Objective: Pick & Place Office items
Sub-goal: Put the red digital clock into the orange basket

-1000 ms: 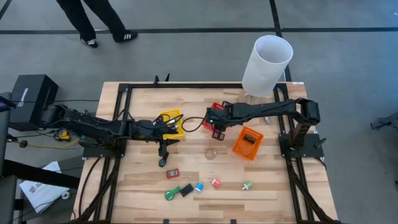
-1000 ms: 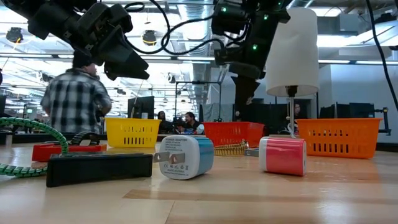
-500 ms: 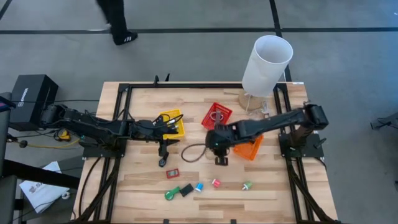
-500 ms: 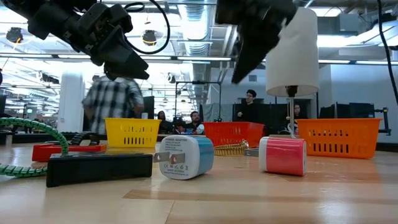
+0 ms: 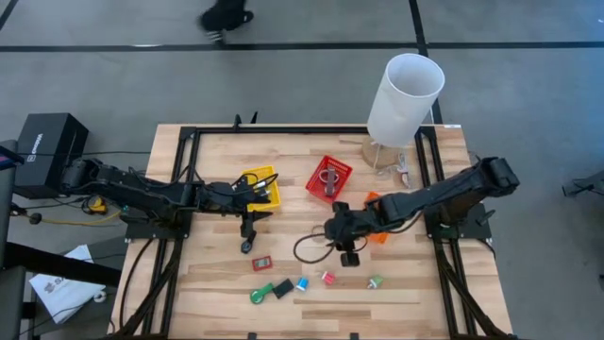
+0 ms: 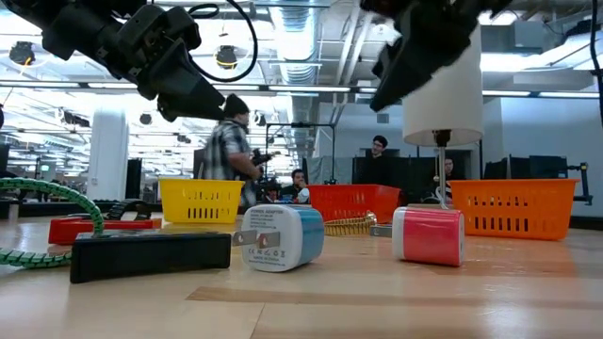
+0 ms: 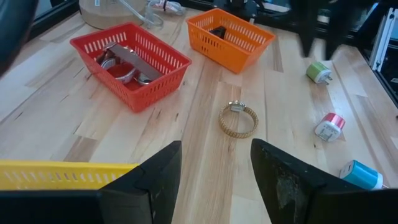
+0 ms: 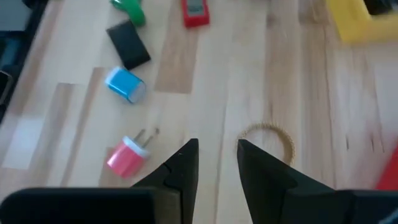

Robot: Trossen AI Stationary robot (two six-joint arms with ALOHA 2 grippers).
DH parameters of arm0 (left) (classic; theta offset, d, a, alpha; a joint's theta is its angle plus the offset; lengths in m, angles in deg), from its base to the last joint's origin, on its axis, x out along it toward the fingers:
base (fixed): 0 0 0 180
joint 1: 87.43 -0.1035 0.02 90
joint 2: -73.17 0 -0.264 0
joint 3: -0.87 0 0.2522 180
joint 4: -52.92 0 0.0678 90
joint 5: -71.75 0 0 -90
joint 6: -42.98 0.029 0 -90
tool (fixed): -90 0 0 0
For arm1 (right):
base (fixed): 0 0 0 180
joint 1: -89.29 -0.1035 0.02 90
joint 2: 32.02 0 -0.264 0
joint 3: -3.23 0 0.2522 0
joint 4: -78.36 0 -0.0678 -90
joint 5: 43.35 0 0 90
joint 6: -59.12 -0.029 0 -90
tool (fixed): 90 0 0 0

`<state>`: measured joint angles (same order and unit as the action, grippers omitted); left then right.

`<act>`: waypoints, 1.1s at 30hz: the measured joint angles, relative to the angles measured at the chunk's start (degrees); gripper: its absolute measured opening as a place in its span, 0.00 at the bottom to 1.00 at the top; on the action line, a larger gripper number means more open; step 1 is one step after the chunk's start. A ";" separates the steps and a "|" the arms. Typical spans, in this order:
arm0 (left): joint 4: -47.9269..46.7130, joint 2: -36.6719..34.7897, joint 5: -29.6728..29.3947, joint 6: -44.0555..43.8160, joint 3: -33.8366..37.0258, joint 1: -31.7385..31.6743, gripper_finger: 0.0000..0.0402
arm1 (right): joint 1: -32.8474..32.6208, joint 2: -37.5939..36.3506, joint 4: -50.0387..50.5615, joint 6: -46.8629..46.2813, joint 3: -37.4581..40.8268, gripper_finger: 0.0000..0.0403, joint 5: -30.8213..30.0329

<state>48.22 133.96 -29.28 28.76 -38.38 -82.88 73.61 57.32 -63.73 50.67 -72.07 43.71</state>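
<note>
Small office items lie near the table's front edge: a red flat piece (image 5: 261,263), a green one (image 5: 257,295), a black block (image 5: 281,288), a blue charger (image 5: 301,283), a pink charger (image 5: 327,278) and a green-white charger (image 5: 375,281). A gold ring (image 7: 238,119) lies flat mid-table. My right gripper (image 5: 348,253) hangs open above the bare wood between the ring (image 8: 268,138) and the pink charger (image 8: 127,155), with nothing between its fingers. My left gripper (image 5: 271,197) waits open and raised over the yellow bin's (image 5: 261,187) right edge.
A red bin (image 5: 329,177) holding metal pieces stands behind the ring. An orange bin (image 5: 375,200) lies partly under my right arm. A tall white cylinder (image 5: 406,90) stands at the far right.
My right gripper has swung from over the red bin toward the table's near edge, past the ring, and has tipped as it went. Its finger gap looks the same. The red bin now shows in full. A person has walked across the background.
</note>
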 joint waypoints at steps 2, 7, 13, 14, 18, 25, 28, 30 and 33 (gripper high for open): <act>-0.04 0.00 0.00 0.00 0.00 0.00 0.46 | 0.12 -1.18 -0.82 -0.61 1.53 0.26 -0.06; 0.02 0.00 0.24 -2.85 0.00 0.00 0.46 | -0.01 -3.21 -4.90 -1.27 4.33 0.26 -0.02; 0.04 0.00 1.97 -4.32 0.00 0.51 0.46 | -0.77 -1.77 -8.42 -5.05 4.75 0.26 -0.05; 0.04 0.00 1.97 -4.33 0.00 0.95 0.46 | -0.85 -1.20 -8.76 -4.90 4.76 0.26 -0.02; 0.40 0.00 1.99 -5.41 0.00 4.17 0.46 | -0.84 0.68 -11.19 -4.65 4.76 0.26 0.01; 3.69 3.01 1.95 -10.61 0.00 15.98 0.46 | -0.84 0.81 -11.44 -1.31 4.76 0.26 -0.02; 7.88 6.97 0.80 -11.47 0.02 21.08 0.46 | -0.80 0.72 -12.69 3.36 4.74 0.26 -0.02; 11.63 10.18 -0.84 -10.23 -0.04 23.89 0.46 | -0.74 0.72 -13.15 6.06 4.74 0.26 -0.04; 13.52 14.49 -3.04 -9.85 -0.04 26.82 0.46 | -0.32 0.72 -14.57 8.25 4.74 0.26 -0.04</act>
<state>61.75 148.45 -32.31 18.91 -38.43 -56.05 73.29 58.04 -78.30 58.92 -67.33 43.67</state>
